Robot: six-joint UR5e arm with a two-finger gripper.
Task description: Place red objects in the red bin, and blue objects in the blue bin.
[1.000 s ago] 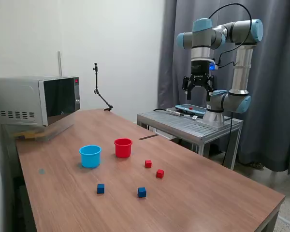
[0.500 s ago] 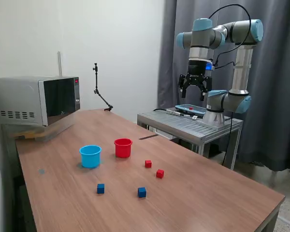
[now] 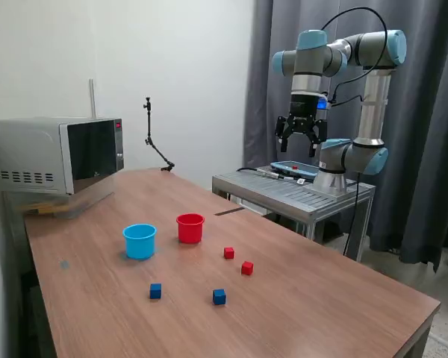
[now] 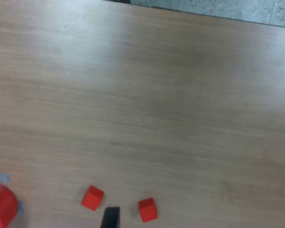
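Red bin (image 4: 1, 205) half cut off wrist-side.

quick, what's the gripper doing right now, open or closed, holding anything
Gripper: open, fingers spread, holding nothing, high above the table.

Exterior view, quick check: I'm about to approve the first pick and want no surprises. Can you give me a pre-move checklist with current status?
1. Gripper empty, fingers spread: ok.
2. Both red cubes lie loose on the table: ok.
3. Both blue cubes lie loose, apart from each other: ok.
4. Red cup and blue cup upright: ok.
5. Cups empty inside: cannot tell.
6. Gripper over a cube: not ok, it hangs high above the table.
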